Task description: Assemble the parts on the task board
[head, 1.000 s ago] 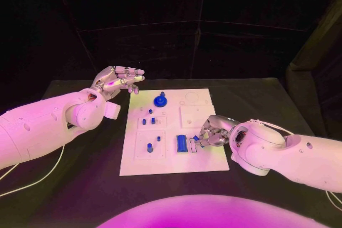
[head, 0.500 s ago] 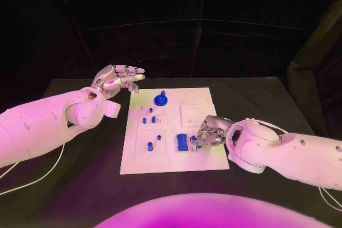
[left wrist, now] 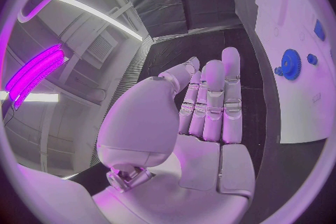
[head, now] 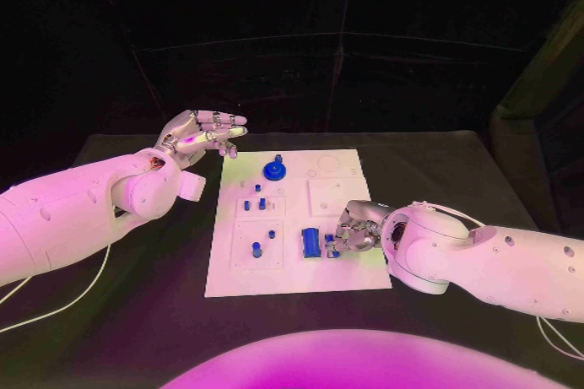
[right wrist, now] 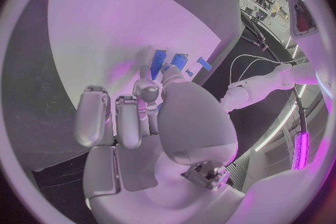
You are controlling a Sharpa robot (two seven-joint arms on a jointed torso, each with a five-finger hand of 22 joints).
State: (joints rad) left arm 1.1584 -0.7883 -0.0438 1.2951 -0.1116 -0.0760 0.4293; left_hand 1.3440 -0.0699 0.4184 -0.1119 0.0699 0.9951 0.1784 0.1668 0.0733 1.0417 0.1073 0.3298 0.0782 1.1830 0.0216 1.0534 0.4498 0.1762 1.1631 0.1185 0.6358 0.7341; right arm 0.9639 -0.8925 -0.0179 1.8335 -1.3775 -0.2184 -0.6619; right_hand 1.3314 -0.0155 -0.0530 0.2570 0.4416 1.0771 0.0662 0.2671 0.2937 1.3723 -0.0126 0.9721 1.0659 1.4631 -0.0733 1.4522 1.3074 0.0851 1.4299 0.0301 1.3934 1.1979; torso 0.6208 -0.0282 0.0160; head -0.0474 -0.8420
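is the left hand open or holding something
Open: the left hand is raised beside the task board, fingers straight, nothing in its palm.

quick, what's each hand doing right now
Left hand: open, holding nothing, raised off the task board's far left corner.
Right hand: over the board, fingers at a small blue part; cannot tell if it grips it.

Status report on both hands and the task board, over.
Left hand open, raised off the board's far left corner. Right hand over the task board, pinching a small blue part beside the upright blue block. Nothing in the way.
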